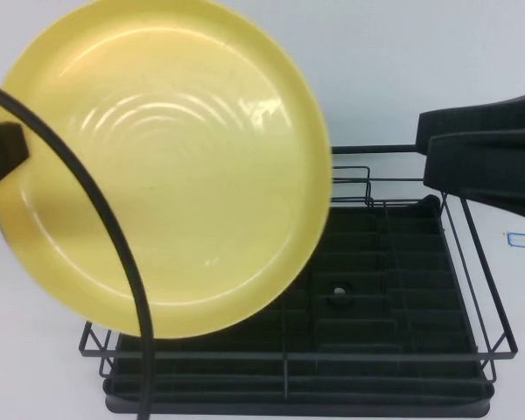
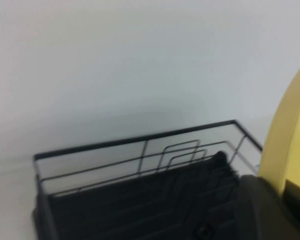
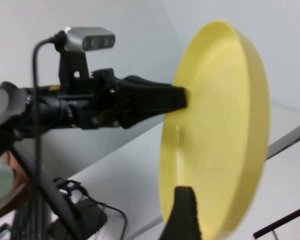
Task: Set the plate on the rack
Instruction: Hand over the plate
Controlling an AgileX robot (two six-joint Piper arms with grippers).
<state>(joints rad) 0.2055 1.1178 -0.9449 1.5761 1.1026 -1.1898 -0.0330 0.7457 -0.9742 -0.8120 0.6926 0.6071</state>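
The yellow plate (image 1: 171, 166) is held up in the air, tilted toward the high camera, over the left part of the black wire rack (image 1: 420, 355). My left gripper (image 1: 7, 150) is shut on the plate's left rim. The left wrist view shows the plate's edge (image 2: 290, 145) in that gripper (image 2: 282, 192) above the rack (image 2: 140, 145). My right gripper (image 1: 424, 149) is open and empty, to the right of the plate and clear of it. In the right wrist view one of its fingers (image 3: 185, 205) shows in front of the plate (image 3: 215, 130), with the left gripper (image 3: 175, 97) clamped on the far rim.
The rack's ribbed tray base (image 1: 394, 289) and upright wire dividers (image 1: 354, 179) lie below and right of the plate. A black cable (image 1: 114, 236) crosses in front of the plate. A small white label (image 1: 522, 238) lies on the table at the right.
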